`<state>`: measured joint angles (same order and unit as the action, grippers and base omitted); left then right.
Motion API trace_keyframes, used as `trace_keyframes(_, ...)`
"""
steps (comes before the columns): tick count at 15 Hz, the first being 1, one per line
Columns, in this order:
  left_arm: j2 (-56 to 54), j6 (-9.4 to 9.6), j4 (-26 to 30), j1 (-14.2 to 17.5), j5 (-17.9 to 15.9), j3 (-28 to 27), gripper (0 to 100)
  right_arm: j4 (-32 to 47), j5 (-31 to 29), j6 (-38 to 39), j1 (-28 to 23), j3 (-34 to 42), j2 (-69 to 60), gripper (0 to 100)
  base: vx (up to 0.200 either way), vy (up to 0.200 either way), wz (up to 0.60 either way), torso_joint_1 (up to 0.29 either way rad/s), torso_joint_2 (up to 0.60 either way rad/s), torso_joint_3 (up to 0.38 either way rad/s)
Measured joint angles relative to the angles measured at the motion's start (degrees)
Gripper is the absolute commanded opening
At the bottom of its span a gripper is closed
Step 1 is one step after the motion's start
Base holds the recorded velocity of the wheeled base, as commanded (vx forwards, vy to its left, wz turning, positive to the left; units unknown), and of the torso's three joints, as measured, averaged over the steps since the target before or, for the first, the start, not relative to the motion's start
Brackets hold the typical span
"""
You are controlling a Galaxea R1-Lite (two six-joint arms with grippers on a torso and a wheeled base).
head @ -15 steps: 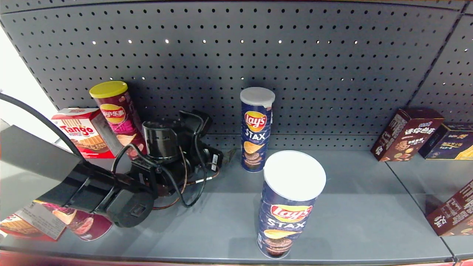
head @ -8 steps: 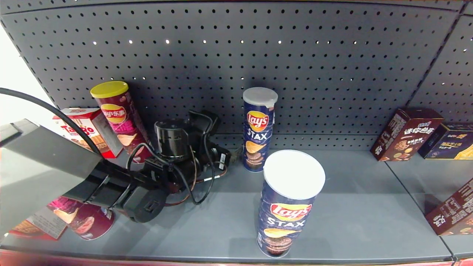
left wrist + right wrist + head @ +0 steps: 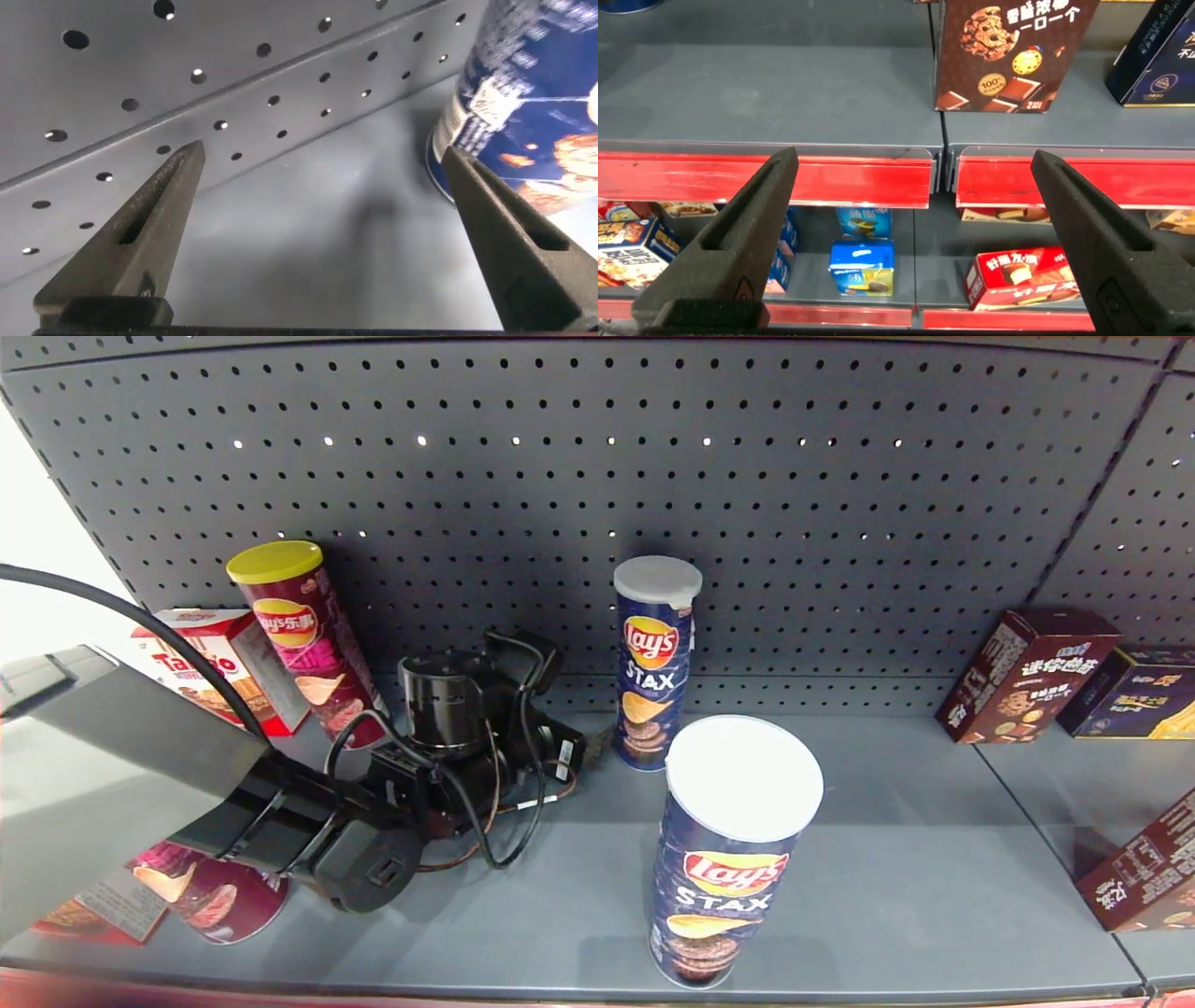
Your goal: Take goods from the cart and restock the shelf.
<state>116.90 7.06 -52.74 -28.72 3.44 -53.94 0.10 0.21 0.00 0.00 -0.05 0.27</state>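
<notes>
On the grey shelf (image 3: 887, 859) two blue chip cans stand upright: one at the back (image 3: 653, 663) against the pegboard, one near the front edge (image 3: 733, 859). My left gripper (image 3: 597, 739) lies low on the shelf, just left of the back can. In the left wrist view the left gripper (image 3: 322, 154) is open and holds nothing, facing the pegboard, with the back can (image 3: 533, 121) just past one fingertip. My right gripper (image 3: 915, 161) is open and holds nothing, in front of lower shelves with red price rails (image 3: 850, 177).
A red can with a yellow lid (image 3: 303, 635) and a wafer box (image 3: 210, 667) stand at the back left. Another red can (image 3: 224, 901) stands at the front left. Brown boxes (image 3: 1022, 672) sit at the right. A brown cookie box (image 3: 1008, 51) stands on the upper shelf.
My left arm has moved right along the shelf, bringing its gripper closer to the back blue can. The back blue can has shifted slightly right; the other cans and the boxes have stayed put.
</notes>
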Motion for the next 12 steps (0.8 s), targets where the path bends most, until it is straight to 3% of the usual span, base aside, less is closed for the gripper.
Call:
trace_keyframes(9, -2.2, -0.02, -0.1, -0.1, 0.1, 1.7, 100, 0.0, 0.0, 0.0, 0.0, 0.0, 0.0, 100, 0.000, 0.000, 0.00, 0.000, 0.00, 0.000)
trace_keyframes(12, -4.6, 0.16, -0.3, -0.2, 0.1, 4.5, 100, 0.0, 0.0, 0.0, 0.0, 0.0, 0.0, 100, 0.000, 0.000, 0.00, 0.000, 0.00, 0.000)
